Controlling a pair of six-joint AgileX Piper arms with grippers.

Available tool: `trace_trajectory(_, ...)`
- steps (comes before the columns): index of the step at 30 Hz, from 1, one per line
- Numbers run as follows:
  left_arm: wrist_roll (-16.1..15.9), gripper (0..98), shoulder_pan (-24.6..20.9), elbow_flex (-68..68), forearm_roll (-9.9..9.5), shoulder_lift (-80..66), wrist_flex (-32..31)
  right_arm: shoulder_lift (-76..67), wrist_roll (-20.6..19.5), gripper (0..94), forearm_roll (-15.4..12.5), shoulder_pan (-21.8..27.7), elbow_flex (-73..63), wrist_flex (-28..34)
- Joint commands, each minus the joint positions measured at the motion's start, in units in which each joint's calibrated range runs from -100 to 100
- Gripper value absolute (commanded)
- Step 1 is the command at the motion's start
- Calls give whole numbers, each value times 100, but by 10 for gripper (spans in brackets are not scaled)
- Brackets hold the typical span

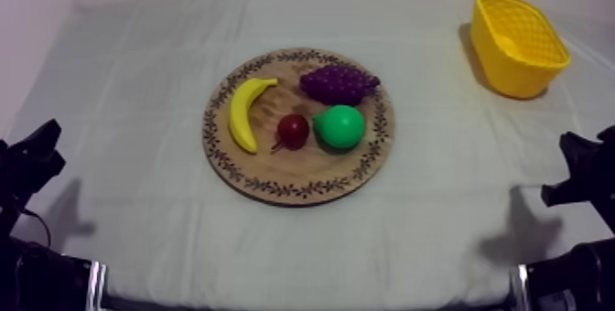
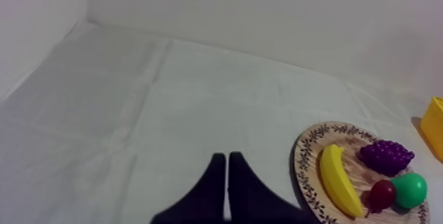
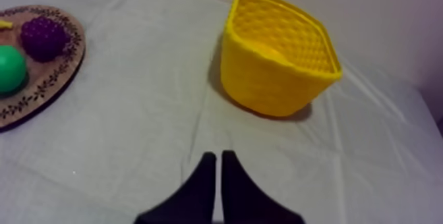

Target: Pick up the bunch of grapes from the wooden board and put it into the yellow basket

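Currently: bunch of grapes (image 1: 339, 83) lies on wooden board (image 1: 307, 165), yellow basket (image 1: 518, 44) well apart; left gripper (image 2: 227, 156) and right gripper (image 3: 218, 155) clenched, empty.

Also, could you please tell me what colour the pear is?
The pear is green; top view shows it best.

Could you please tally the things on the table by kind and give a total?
Toy fruit: 4 (banana, pear, bunch of grapes, small red fruit)
Wooden board: 1
Yellow basket: 1
Total: 6
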Motion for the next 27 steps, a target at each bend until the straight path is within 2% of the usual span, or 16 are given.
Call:
trace_trajectory(1, 2, 1, 0, -2, -2, 0, -7, 31, 1, 5, 45, -37, -2, -51)
trace_trajectory(13, 2, 1, 0, -2, -2, 0, -7, 988, 51, 5, 160, -343, -946, -57)
trace_trajectory(27, 2, 1, 0, -2, -2, 0, -7, 2882, -70, 5, 452, -828, -2979, 480)
